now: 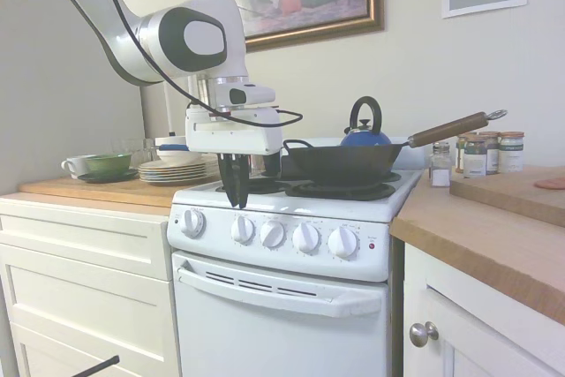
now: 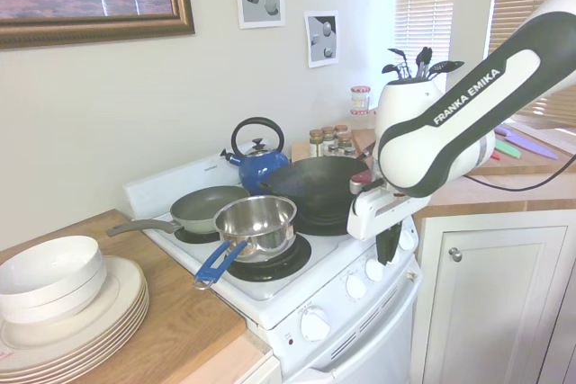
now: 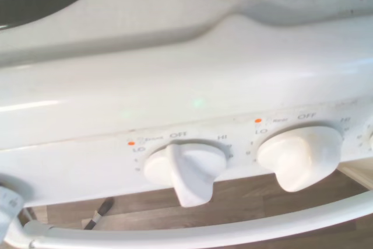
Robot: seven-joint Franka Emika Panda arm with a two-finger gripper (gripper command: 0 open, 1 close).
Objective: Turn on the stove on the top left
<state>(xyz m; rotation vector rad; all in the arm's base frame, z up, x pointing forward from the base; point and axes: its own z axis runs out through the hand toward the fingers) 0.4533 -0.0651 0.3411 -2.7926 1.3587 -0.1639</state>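
Narrow white stove set between white cabinets under wooden worktop. Five round knobs in a row on the front panel, small red light at the panel's end nearest the spice jars, white oven-door handle below. Gripper pointing down over the stove's front edge, tips just above the second knob counted from the plate side, not touching it. Fingers close together, nearly shut, nothing held. In the wrist view two knobs close up: one under the print "OFF", with "LO" and "HI" to either side, the other beside it under a label reading "Rear" and "OFF".

On the burners: black wok with wooden handle, blue kettle behind it, steel saucepan with blue handle, grey frying pan. Stack of plates with a white bowl on top on the worktop beside the stove.
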